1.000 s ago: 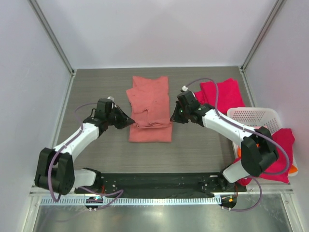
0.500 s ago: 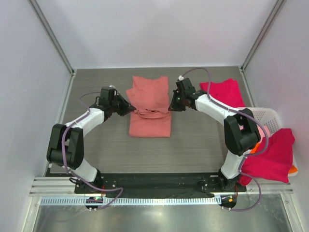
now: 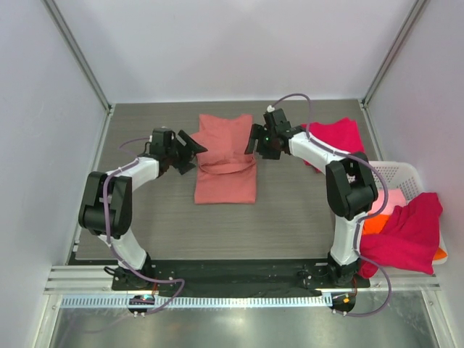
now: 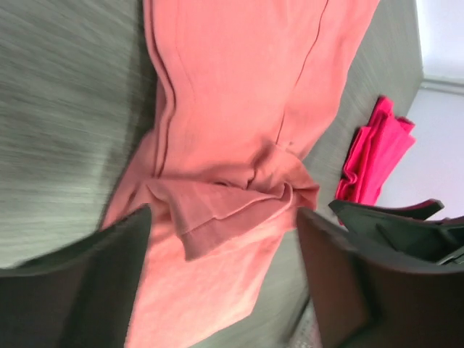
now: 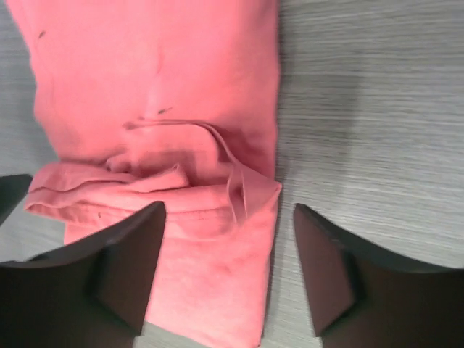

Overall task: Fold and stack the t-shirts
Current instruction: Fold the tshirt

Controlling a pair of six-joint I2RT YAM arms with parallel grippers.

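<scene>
Your left gripper (image 3: 191, 155) has its fingers spread wide with nothing between them, and it sits just off the left edge of the salmon-pink t-shirt (image 3: 226, 170). Your right gripper (image 3: 255, 143) is spread wide and empty too, just off that shirt's right edge, so the two face each other across it.

The top view shows you only a curved crease across the shirt's middle. The left wrist view shows more: between the fingers of the left gripper (image 4: 221, 217), the salmon-pink t-shirt (image 4: 239, 87) has a loose flap turned up and bunched into a ridge. The right wrist view frames the same ridge from the other side, between the fingers of the right gripper (image 5: 228, 212). There the shirt (image 5: 159, 72) shows a thin seam line curling off its side edge. From none of the views can you tell whether either gripper touches the cloth.

The shirt lies flat as a long rectangle on the grey table (image 3: 290, 210). Right of it, behind your right arm, a folded crimson-red t-shirt (image 3: 337, 138) lies on the table; the left wrist view catches it as a folded stack (image 4: 373, 152). Only the top view shows what is further right of the salmon shirt: the white lattice basket (image 3: 391, 174), with another crimson-red shirt (image 3: 406, 235) draped over its near side and orange cloth (image 3: 373, 225) showing beneath it.
</scene>
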